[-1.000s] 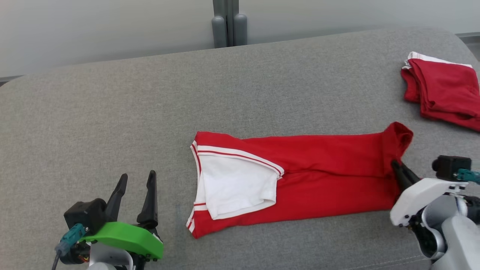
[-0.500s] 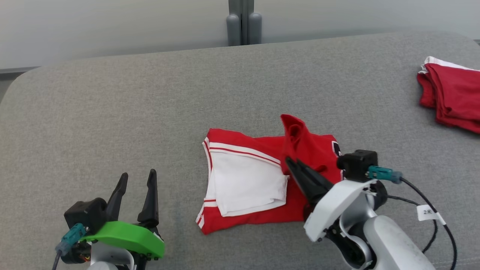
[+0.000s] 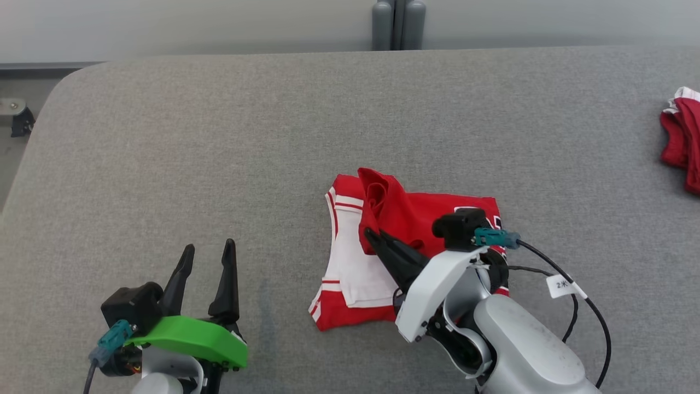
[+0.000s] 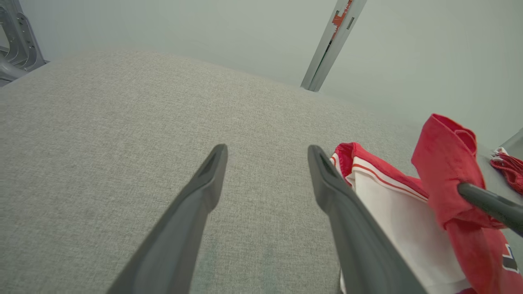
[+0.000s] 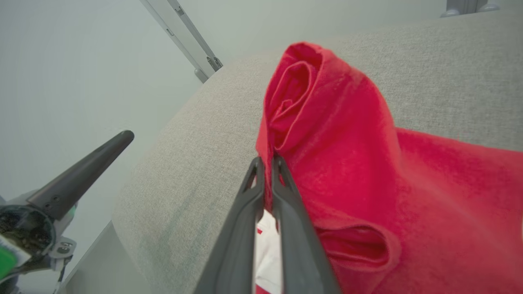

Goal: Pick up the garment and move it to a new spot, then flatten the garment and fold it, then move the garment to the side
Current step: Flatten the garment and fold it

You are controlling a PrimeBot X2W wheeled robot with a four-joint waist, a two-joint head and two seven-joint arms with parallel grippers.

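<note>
Fold judged in hand: red jersey (image 3: 421,216) is clenched by right pincer (image 3: 371,233); left pincer (image 3: 209,247) stands released. Lowering and release are required.

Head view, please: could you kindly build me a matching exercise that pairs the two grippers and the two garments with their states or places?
Things:
1. left gripper
2. right gripper
3. red and white jersey
4. second red garment

States or places:
A. at the far right edge of the grey surface
B. shut on a raised red fold
C. open, holding nothing
D. mid-surface, one end lifted over the rest

Pairs: 1-C, 2-B, 3-D, 4-A
</note>
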